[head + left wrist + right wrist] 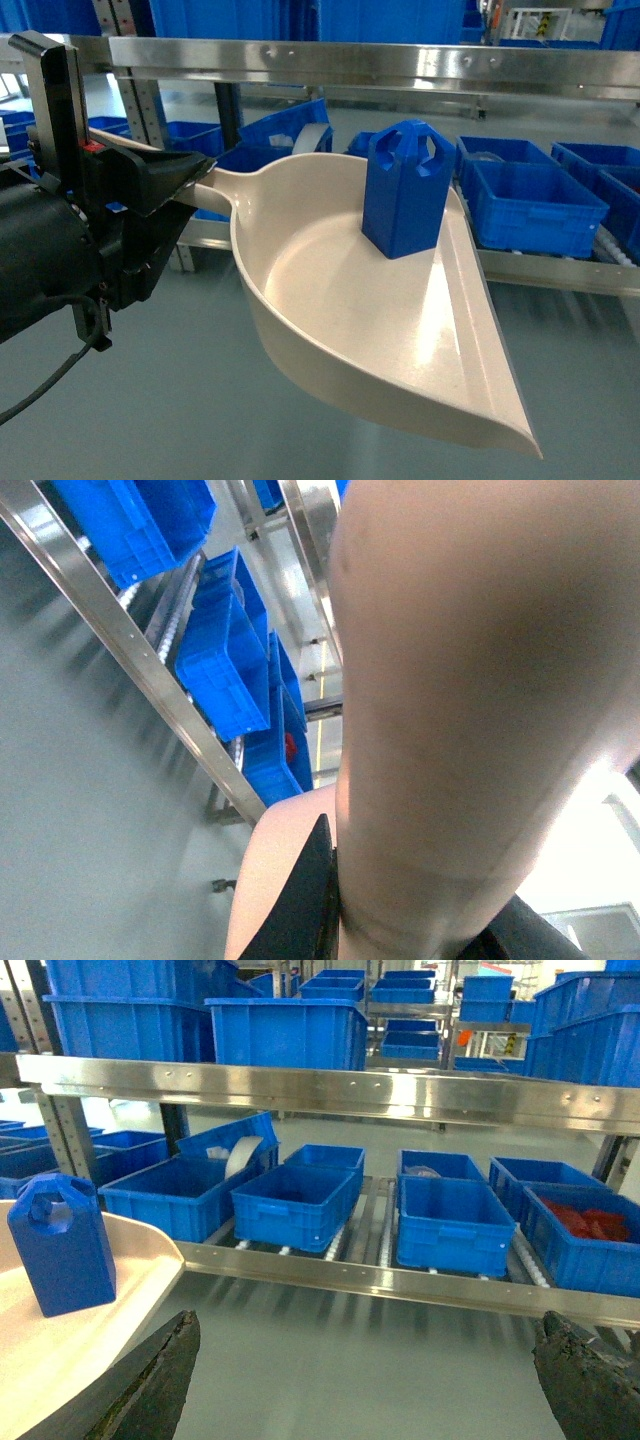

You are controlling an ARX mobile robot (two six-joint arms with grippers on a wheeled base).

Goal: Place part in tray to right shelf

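Note:
The part [405,195], a small blue jerrycan-shaped block, stands upright inside the beige tray [330,300]. My left gripper [198,188] is shut on the tray's stub handle and holds it above the floor in front of the right shelf [560,270]. The left wrist view is mostly filled by the tray's underside [480,680], with a black finger [315,900] against the handle. In the right wrist view the part [62,1250] and the tray's rim [150,1260] sit at the far left. My right gripper [368,1320] is open and holds nothing. It faces the shelf's front rail [400,1282].
Several blue crates [295,1200] sit on the shelf's roller lanes; one [590,1225] holds red parts. A steel upper beam [400,60] crosses above them, with more crates stacked behind. Grey floor [350,1380] lies below the rail.

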